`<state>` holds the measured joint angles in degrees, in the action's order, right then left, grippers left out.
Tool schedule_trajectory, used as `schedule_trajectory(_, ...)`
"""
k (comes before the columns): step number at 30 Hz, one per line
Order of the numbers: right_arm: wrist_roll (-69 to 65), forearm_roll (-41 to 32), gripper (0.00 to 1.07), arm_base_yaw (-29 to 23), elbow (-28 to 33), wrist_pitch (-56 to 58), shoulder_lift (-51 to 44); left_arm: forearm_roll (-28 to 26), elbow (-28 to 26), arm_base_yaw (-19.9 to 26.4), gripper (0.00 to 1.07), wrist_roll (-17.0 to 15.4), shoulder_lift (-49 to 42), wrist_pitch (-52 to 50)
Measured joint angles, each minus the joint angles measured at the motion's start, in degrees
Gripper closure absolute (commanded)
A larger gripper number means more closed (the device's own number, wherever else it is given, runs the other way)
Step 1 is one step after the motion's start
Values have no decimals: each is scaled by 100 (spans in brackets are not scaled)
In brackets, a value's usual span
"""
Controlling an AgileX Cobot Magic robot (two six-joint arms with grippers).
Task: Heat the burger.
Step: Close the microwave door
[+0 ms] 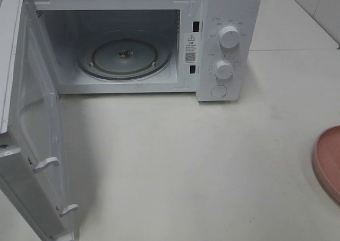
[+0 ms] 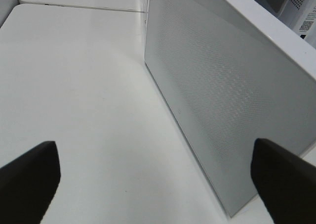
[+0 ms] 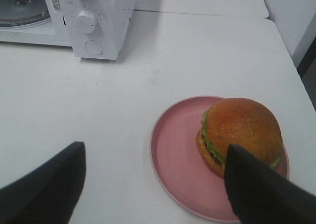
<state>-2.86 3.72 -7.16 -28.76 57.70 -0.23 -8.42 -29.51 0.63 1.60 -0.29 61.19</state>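
At the far left the microwave door [image 1: 32, 134] stands swung wide, its lower corner cut off by the frame; the left gripper [image 2: 153, 177] hangs beside that door with its jaws spread and nothing between them, and the high view shows neither arm at all; next comes the microwave [image 1: 127, 39], cavity bare but for the glass turntable [image 1: 125, 57], which looks ready to take a load; its knobs [image 1: 229, 36] carry markings too small to read; further right the table [image 1: 186, 161] lies plain, and at the right edge only a sliver of the plate [image 1: 329, 161] shows in the high view, so the burger is hidden there; the right wrist view finds the burger [image 3: 242, 132] sitting on the plate [image 3: 173, 155], off to one side of it, with the right gripper [image 3: 158, 184] hovering over the plate, jaws apart and empty, one finger [image 3: 261, 194] covering the burger's near edge; I judge the burger light, soft and easily squashed, its glossy bun likely slippery and its layers apt to slide, so a gentle hold low across the bun's sides, or lifting by the plate's rim, seems safest.
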Motion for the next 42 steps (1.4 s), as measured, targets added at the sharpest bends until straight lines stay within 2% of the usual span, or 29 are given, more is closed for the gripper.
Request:
schedule_trajectory(1,0,0,32,0,0,0,0,46,-34,0,20,-57,0,-6)
schedule_trajectory(4,0,0,32,0,0,0,0,149,-126,0,23,-160,69,-29)
schedule_trajectory(6,0,0,32,0,0,0,0,355,-246,0,40,-350,321,-178)
schedule_trajectory(7,0,0,32,0,0,0,0,355,-246,0,40,-350,321,-178)
schedule_trajectory(8,0,0,32,0,0,0,0,384,-281,0,46,-441,407,-241)
schedule_trajectory(9,0,0,32,0,0,0,0,458,-309,0,62,-584,602,-361)
schedule_trajectory(10,0,0,32,0,0,0,0,458,-309,0,62,-584,602,-361)
schedule_trajectory(11,0,-6,32,0,0,0,0,498,-321,0,75,-653,739,-424)
schedule_trajectory(12,0,-6,32,0,0,0,0,510,-327,0,97,-728,957,-481)
schedule_trajectory(13,0,-6,32,0,0,0,0,510,-327,0,97,-728,957,-481)
schedule_trajectory(14,0,-6,32,0,0,0,0,527,-332,0,107,-768,1180,-550)
schedule_trajectory(21,0,-6,32,0,0,0,0,688,-332,0,107,-768,1851,-1008)
schedule_trajectory(27,0,-6,32,0,0,0,0,1129,-223,0,107,-745,2424,-2011)
schedule_trajectory(28,0,-6,32,0,0,0,0,1203,-29,0,107,-745,2630,-2481)
schedule_trajectory(30,0,-6,32,0,0,0,0,1220,63,0,107,-745,2722,-2676)
schedule_trajectory(31,0,-6,32,0,0,0,0,1226,338,0,107,-745,2911,-3231)
schedule_trajectory(32,0,-6,32,0,0,0,0,1226,338,0,107,-745,2911,-3231)
schedule_trajectory(33,0,-6,32,0,0,0,0,1215,596,0,107,-722,3105,-3890)
schedule_trajectory(35,0,-6,32,0,0,0,0,1215,699,0,107,-710,3168,-4171)
schedule_trajectory(36,0,-6,32,0,0,0,0,1215,957,0,107,-653,3312,-4859)
schedule_trajectory(38,0,-6,32,0,0,0,0,1209,1060,0,107,-625,3386,-5117)
schedule_trajectory(39,0,-6,32,0,0,0,0,1203,1318,0,107,-584,3524,-5724)
schedule_trajectory(40,0,-6,32,0,0,0,0,1203,1318,0,107,-584,3524,-5724)
schedule_trajectory(42,0,-6,32,0,0,0,0,1203,1621,0,107,-573,3770,-6457)
